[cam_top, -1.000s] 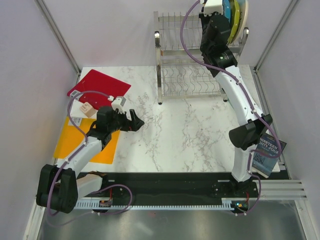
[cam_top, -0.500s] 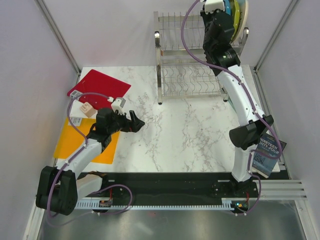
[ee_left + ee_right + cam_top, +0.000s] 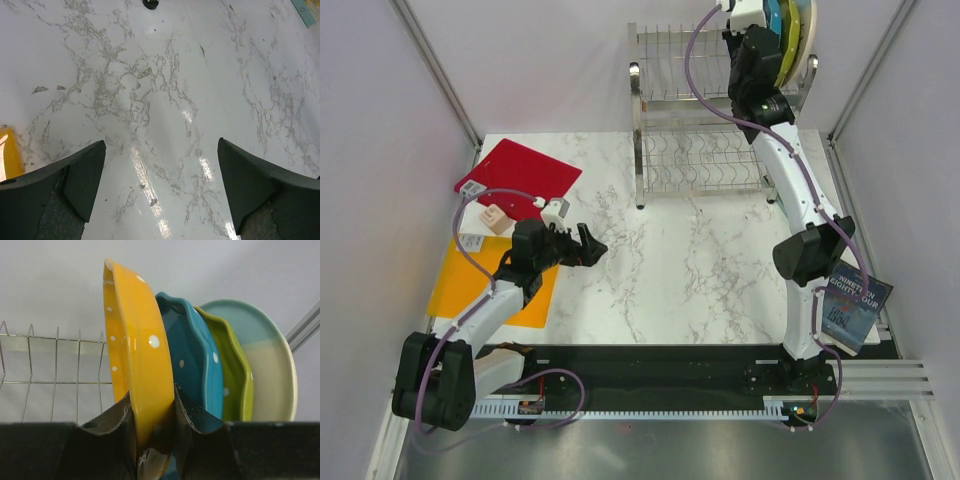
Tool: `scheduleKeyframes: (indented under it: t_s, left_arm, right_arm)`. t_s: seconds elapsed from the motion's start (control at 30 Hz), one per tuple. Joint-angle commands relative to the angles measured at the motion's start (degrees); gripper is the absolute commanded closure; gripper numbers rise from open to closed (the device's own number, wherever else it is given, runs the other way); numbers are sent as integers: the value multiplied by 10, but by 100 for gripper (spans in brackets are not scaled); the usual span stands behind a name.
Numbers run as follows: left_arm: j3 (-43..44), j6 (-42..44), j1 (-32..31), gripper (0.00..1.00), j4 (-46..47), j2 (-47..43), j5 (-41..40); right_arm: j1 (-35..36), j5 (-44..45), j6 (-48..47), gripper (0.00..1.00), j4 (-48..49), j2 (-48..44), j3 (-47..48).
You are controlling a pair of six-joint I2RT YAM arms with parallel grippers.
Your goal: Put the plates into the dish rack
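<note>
The dish rack (image 3: pixel 695 160) stands at the back of the marble table, its wires also showing in the right wrist view (image 3: pixel 50 360). On its top tier, at the right end, the plates stand on edge in a row: orange plate (image 3: pixel 135 340), blue plate (image 3: pixel 192 355), lime-green plate (image 3: pixel 232 375), cream-and-light-blue plate (image 3: pixel 270 370). My right gripper (image 3: pixel 152 391) is shut on the lower rim of the orange plate, up at the rack's top (image 3: pixel 760 45). My left gripper (image 3: pixel 595 243) hangs open over bare marble (image 3: pixel 161 147), holding nothing.
A red square board (image 3: pixel 520 170) and an orange mat (image 3: pixel 495 280) lie at the left, with a small cream block (image 3: pixel 492 218) between them. A dark booklet (image 3: pixel 850 305) rests at the right edge. One rack foot (image 3: pixel 150 4) shows ahead of the left gripper.
The right arm has come down a little, carrying the orange plate closer against the plates on the rack's top tier. The left gripper has barely shifted.
</note>
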Motion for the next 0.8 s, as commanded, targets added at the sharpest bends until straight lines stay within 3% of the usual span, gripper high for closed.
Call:
scheduleKeyframes:
  t_s: [0.0, 0.27, 0.47, 0.77]
  left_arm:
    - [1, 4, 2, 0, 25, 6, 4]
    - [6, 1, 2, 0, 23, 16, 7]
    - [7, -1, 2, 0, 23, 18, 8]
    - [-1, -7, 2, 0, 33, 18, 10]
  right_arm:
    - [-29, -7, 18, 100, 44, -6, 43]
    - [-27, -14, 36, 100, 10, 7, 43]
    - [-24, 39, 97, 100, -24, -21, 23]
    - [-13, 78, 16, 100, 18, -60, -23]
